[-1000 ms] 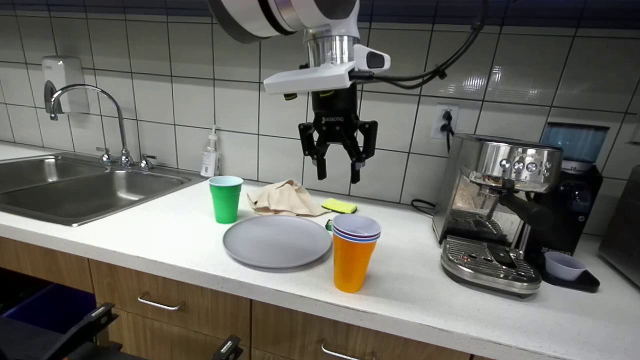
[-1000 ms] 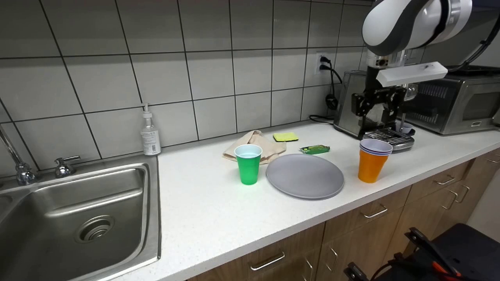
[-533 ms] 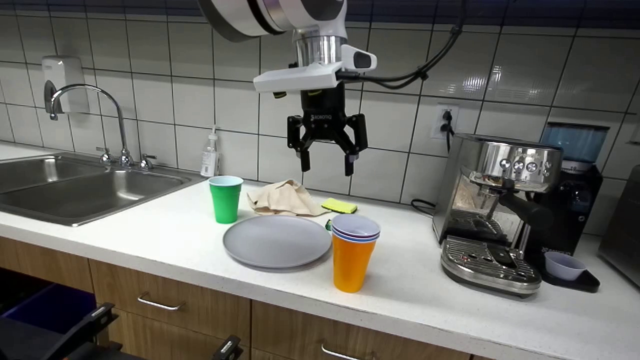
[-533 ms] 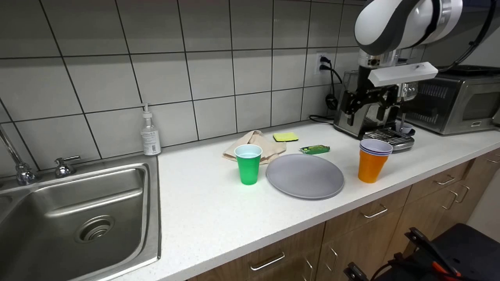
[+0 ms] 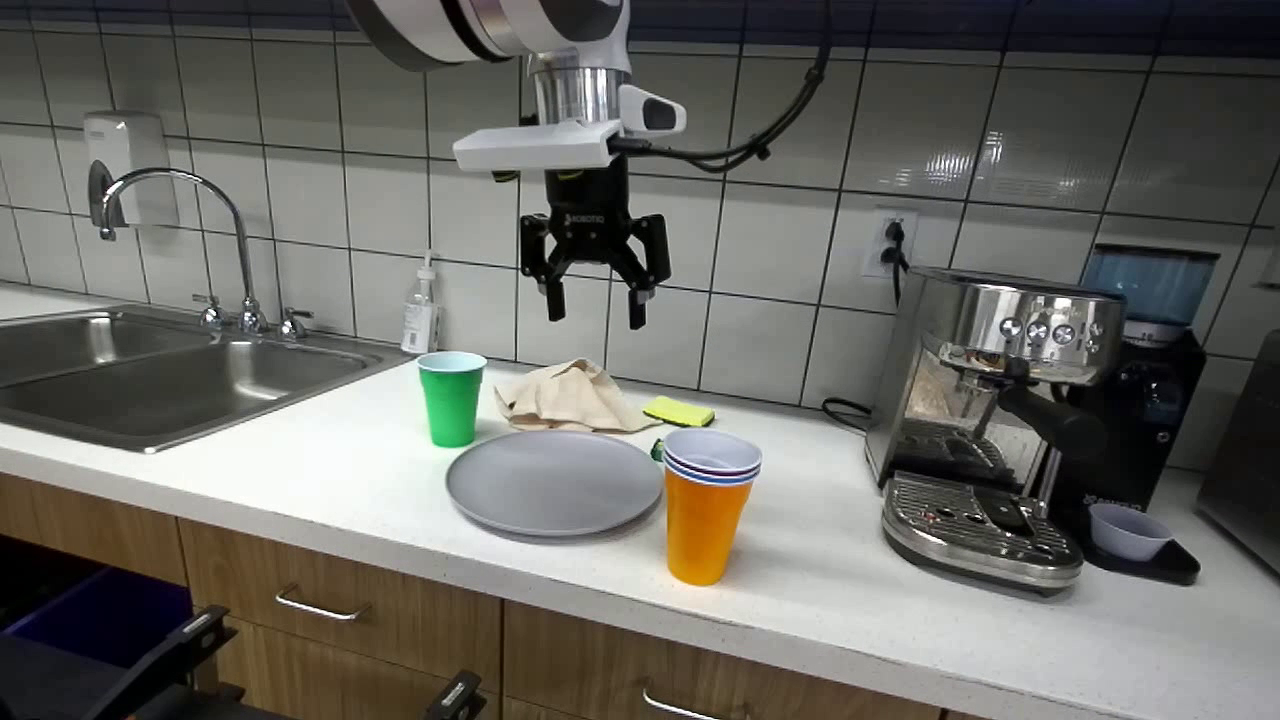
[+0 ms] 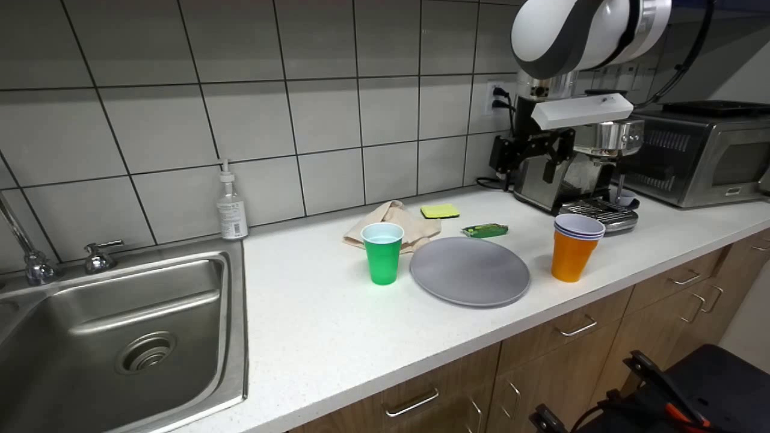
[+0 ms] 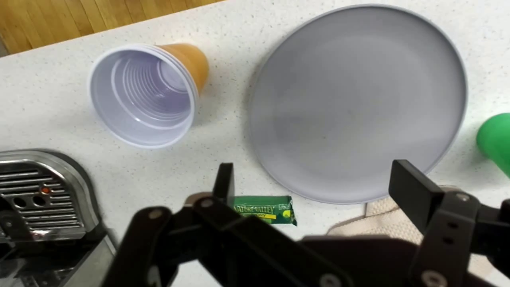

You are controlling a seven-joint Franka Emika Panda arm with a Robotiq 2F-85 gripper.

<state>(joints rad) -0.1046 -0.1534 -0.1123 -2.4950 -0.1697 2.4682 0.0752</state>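
Green snack bar (image 7: 265,209), wrapped: one, lying flat on the worktop (image 6: 301,313), near the grey plate (image 5: 555,485), a strip of bare surface between the two in the wrist view. Not lifted, not gripped.

Progress, judged from the layout: no item held; bar and plate both down, apart from each other. Outstanding: a grip on anything, none being made. Whether the moment falls ahead of a grip or after a release: cannot be told.

Pincer (image 5: 596,320): wide, nothing between its fingers (image 7: 412,191), no contact with any item. In the wrist view one finger hides an end of the bar; the other overlaps the plate's rim.

Arm (image 5: 580,95): entering from above, wrist close to vertical, pincer pointing down, well above the worktop, seemingly over its rear part.

Also listed: orange cups (image 5: 705,530), nested, upright, near the plate; green cup (image 5: 452,402), upright, at the plate's opposite side; beige cloth (image 5: 570,398), crumpled, behind the plate; yellow sponge (image 5: 679,411), near the cloth; coffee machine (image 5: 925,380), well apart from the plate.
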